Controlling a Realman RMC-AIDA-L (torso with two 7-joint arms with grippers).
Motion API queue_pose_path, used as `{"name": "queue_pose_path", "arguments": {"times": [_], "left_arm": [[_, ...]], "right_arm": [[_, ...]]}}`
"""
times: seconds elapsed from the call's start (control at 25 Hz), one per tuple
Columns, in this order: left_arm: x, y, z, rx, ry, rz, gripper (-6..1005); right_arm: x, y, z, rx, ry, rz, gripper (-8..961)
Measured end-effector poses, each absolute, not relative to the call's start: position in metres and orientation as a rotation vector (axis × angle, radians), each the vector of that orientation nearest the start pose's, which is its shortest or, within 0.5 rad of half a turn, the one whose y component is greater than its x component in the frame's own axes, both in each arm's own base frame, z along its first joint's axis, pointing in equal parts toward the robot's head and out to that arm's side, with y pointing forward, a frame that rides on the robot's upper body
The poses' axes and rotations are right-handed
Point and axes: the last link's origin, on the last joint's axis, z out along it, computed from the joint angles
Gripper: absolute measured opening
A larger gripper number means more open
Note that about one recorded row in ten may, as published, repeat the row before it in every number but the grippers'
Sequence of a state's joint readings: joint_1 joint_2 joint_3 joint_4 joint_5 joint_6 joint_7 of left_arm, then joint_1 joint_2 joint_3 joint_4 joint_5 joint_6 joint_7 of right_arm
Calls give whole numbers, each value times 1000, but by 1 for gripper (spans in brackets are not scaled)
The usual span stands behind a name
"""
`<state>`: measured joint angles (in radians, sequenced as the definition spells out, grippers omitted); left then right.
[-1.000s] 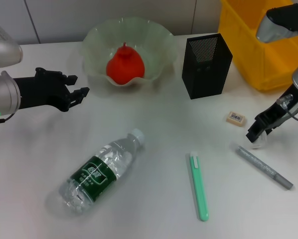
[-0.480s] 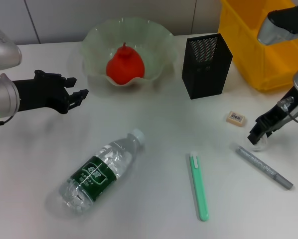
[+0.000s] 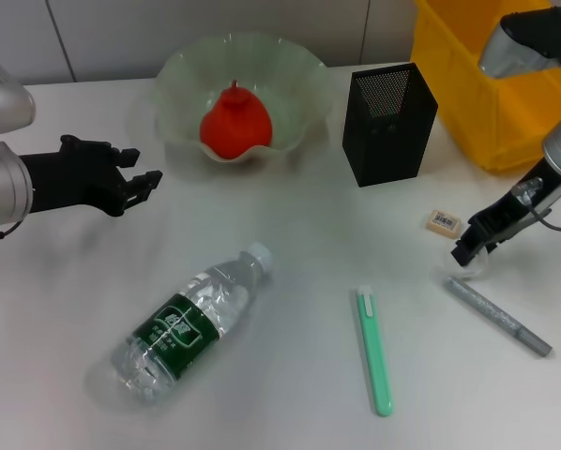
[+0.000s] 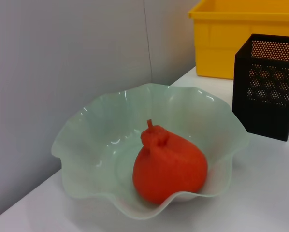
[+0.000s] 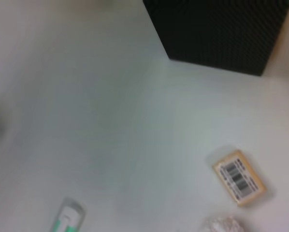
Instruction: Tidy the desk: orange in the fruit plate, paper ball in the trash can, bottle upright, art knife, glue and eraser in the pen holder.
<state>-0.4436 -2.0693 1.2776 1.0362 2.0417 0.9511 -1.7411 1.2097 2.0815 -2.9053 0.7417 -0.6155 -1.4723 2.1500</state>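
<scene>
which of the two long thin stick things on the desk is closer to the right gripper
The grey pen-like stick: its upper end lies just below the right gripper. The slim mint-green stick lies farther off, toward the desk's middle.

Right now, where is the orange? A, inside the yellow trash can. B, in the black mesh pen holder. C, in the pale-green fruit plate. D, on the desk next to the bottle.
C: the orange sits inside the fruit plate, seen in both head and left wrist views.

The orange sits in the green plate. The bottle lies flat. The eraser lies just beside the right gripper.
</scene>
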Motion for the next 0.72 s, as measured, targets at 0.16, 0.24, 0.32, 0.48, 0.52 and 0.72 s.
{"name": "queue_pose_path", "arguments": {"times": [0.16,0.24,0.32,0.48,0.52,0.72], "left_arm": [[-238,385,-6,-2501,-463,-131,392],[-239,385,-6,-2502,-463,-131,392],[-239,385,-6,-2501,-463,-131,392],[-238,385,-5,-2500,-461,-131,392],[-238,386,-5,-2499,-459,-131,392],[-236,387,-3,-2495,-451,-132,392]], "right_arm": [[248,396,41,-2345,1474,-527,333],[243,397,47,-2352,1467,-494,333],[233,400,60,-2362,1450,-406,331],[222,401,80,-2354,1418,-327,328],[215,401,92,-2344,1394,-285,328],[200,400,125,-2287,1316,-210,327]]}}
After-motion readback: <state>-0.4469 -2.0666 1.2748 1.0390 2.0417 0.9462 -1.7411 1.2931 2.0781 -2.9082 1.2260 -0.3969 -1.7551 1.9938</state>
